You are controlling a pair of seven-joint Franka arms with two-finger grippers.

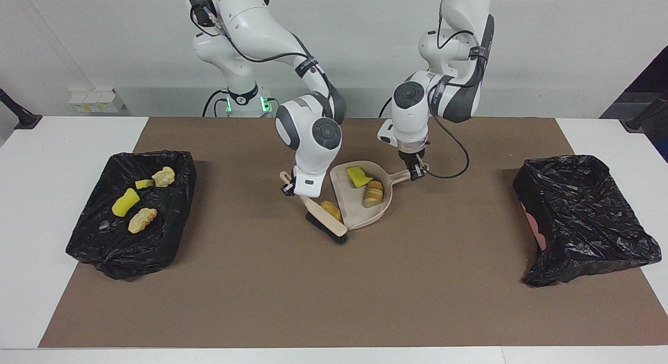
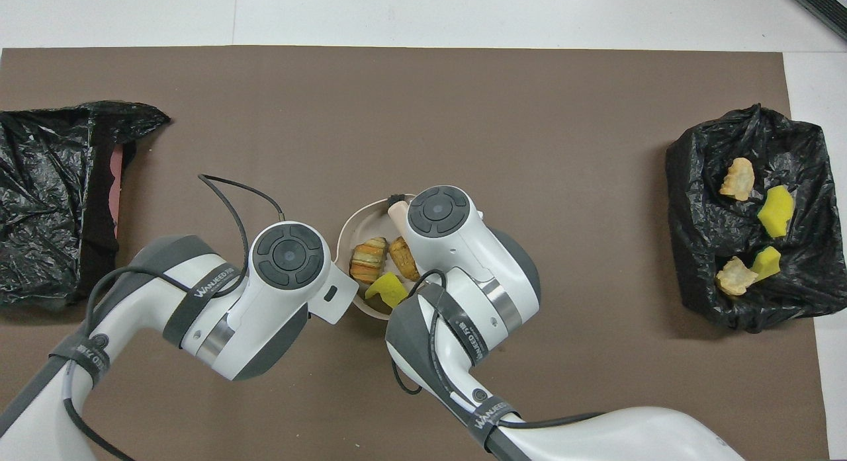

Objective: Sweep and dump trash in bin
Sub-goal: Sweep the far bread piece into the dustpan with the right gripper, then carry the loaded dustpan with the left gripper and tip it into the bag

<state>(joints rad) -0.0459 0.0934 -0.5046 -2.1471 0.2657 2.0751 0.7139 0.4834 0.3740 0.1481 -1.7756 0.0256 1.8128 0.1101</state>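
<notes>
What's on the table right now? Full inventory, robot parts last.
trash in the dustpan: three scraps, one yellow, one striped tan-orange, one tan-orange at its mouth against the brush.
trash in the filled bin: four scraps, two yellow, two tan.
dustpan: one, beige, mid-table.
brush: one, beige with black bristles, at the dustpan's mouth.
filled bin: one, black bag, right arm's end.
second bin: one, black bag, left arm's end, no trash visible.
mat: one, brown.
left gripper: shut on the dustpan's handle.
right gripper: shut on the brush's handle.
</notes>
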